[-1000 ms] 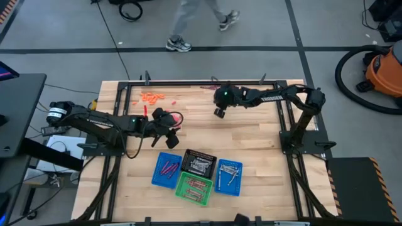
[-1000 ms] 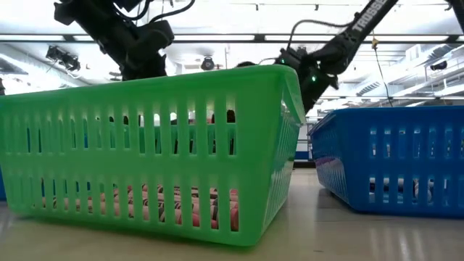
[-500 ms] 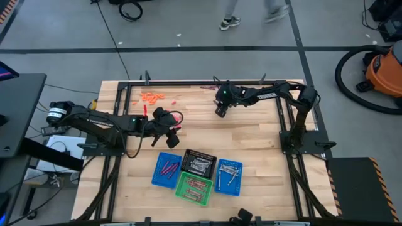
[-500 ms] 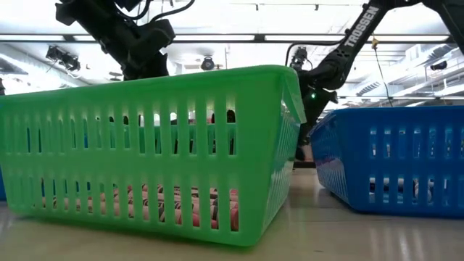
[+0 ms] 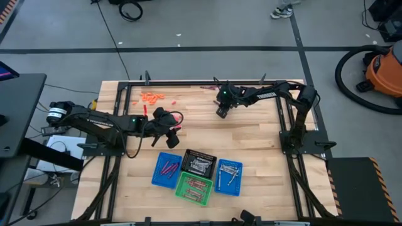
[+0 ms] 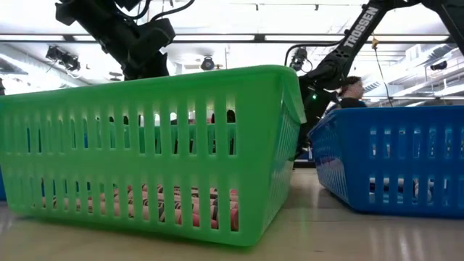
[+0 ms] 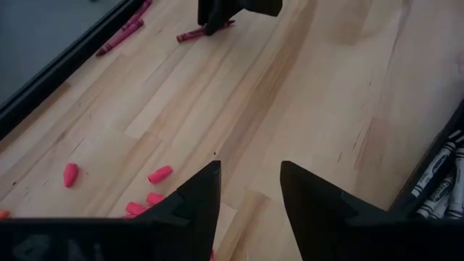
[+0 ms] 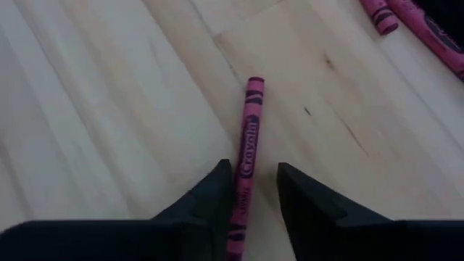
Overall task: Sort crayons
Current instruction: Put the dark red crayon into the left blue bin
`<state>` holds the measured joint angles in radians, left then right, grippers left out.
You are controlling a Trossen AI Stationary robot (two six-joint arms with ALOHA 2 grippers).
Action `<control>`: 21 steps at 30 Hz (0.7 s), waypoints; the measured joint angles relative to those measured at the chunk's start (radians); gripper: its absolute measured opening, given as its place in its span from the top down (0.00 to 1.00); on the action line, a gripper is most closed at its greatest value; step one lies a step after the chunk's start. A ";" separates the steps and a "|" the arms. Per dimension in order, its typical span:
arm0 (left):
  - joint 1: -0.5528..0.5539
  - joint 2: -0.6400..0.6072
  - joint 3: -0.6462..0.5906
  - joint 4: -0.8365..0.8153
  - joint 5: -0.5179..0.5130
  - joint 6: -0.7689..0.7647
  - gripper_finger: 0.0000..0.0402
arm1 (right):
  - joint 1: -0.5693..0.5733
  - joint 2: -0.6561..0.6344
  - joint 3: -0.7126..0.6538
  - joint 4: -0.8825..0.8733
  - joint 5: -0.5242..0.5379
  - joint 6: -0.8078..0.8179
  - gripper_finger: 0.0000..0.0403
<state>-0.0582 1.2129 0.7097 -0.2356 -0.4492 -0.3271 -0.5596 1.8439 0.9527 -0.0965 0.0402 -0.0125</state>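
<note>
Looking from above, I could barely see the crayon [image 8: 247, 141] under the right gripper [image 5: 220, 112]; the right wrist view showed it clearly, a magenta stick with a printed wrapper lying flat on the table [image 5: 251, 141] between parted fingers, its near end cut off. My left gripper [image 5: 171, 134] hovered with fingers apart, holding nothing, near scattered orange-pink bits [image 7: 159, 174].

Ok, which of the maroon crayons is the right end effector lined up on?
The lone maroon crayon lying flat between the open fingers of the right end effector; the other maroon crayons lie farther off by the table's edge.
</note>
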 joint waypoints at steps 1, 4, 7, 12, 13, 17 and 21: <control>0.000 0.000 0.000 0.000 0.000 0.000 0.61 | 0.000 0.000 0.000 -0.001 -0.005 -0.002 0.73; -0.002 0.000 0.000 -0.001 0.000 0.002 0.61 | 0.000 0.000 0.000 -0.004 -0.020 -0.008 0.82; -0.003 0.000 0.000 -0.016 0.001 0.001 0.61 | 0.000 0.000 0.000 -0.006 -0.032 -0.015 0.90; -0.003 0.000 0.000 -0.023 0.001 -0.007 0.61 | -0.001 -0.002 -0.001 -0.010 -0.038 -0.021 0.99; -0.003 0.000 0.000 -0.023 0.001 -0.012 0.61 | -0.001 -0.001 -0.002 -0.009 -0.038 -0.023 0.99; -0.003 0.000 0.000 -0.024 0.001 -0.020 0.61 | -0.001 -0.001 -0.002 -0.009 -0.046 -0.025 0.99; -0.003 0.000 0.000 -0.025 0.001 -0.023 0.61 | -0.001 0.000 -0.002 -0.009 -0.051 -0.025 0.99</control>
<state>-0.0608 1.2129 0.7097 -0.2604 -0.4483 -0.3497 -0.5606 1.8439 0.9508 -0.1055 -0.0104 -0.0370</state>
